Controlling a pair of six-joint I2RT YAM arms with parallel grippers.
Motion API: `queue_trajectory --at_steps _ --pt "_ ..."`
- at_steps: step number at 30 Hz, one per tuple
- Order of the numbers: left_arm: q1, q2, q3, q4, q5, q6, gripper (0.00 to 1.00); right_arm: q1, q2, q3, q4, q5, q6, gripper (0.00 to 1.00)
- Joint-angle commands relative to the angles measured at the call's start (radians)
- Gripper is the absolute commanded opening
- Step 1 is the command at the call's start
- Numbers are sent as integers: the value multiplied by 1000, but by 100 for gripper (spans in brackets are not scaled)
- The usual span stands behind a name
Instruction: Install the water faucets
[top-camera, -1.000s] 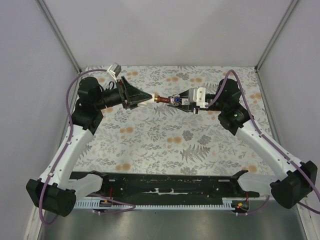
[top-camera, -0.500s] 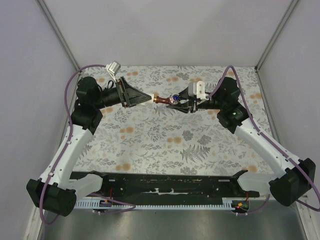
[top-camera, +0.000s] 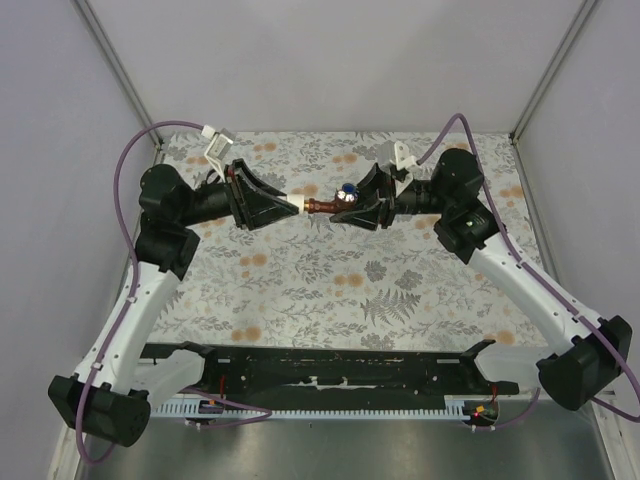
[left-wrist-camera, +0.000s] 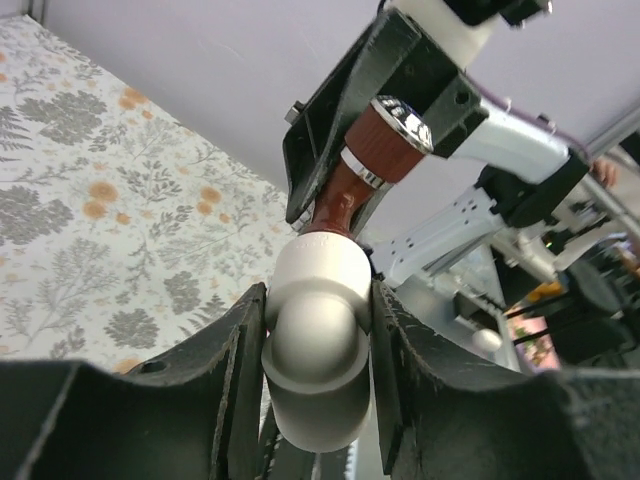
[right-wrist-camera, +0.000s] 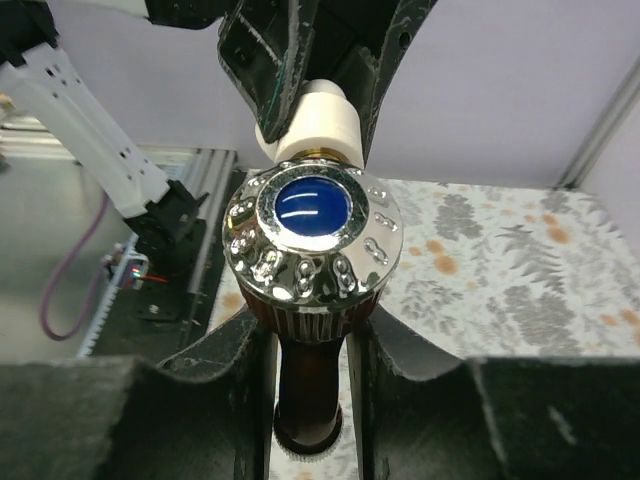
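Note:
The dark red-brown faucet (top-camera: 330, 204) hangs in the air between the two arms over the far middle of the table. My right gripper (top-camera: 362, 207) is shut on its body; in the right wrist view its chrome knob with a blue cap (right-wrist-camera: 312, 232) faces the camera. My left gripper (top-camera: 288, 206) is shut on a white pipe fitting (left-wrist-camera: 316, 345), an elbow. The faucet's stem (left-wrist-camera: 345, 195) meets the fitting's far end in the left wrist view. The white fitting (right-wrist-camera: 311, 122) also shows behind the knob in the right wrist view.
The table carries a grey floral mat (top-camera: 340, 290). Grey walls stand left, right and behind. A black rail (top-camera: 330, 370) with the arm bases runs along the near edge. Purple cables loop from both arms.
Both wrists have rolled: the left camera mount swung left, the right gripper turned so the blue knob faces up. The joined faucet and fitting stayed near the same spot.

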Motion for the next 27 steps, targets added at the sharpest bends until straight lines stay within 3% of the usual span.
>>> queue_trajectory --at_steps 1,8,15,19,23,27 --pt "-62 -33 42 -152 142 341 2 46 42 51 37 61 239 0" --pt "-62 -76 16 -183 143 568 2 48 60 9 162 82 536 0" --pt "-62 -128 -26 -163 94 699 2 48 95 -11 198 79 774 0" --pt "-62 -143 -26 -236 -5 823 2 49 94 -5 103 105 831 0" --pt "-71 -171 -52 -292 -180 944 2 49 78 -3 -38 168 836 0" --pt "-108 -225 -102 -293 -359 1020 2 51 86 -25 -68 219 899 0"
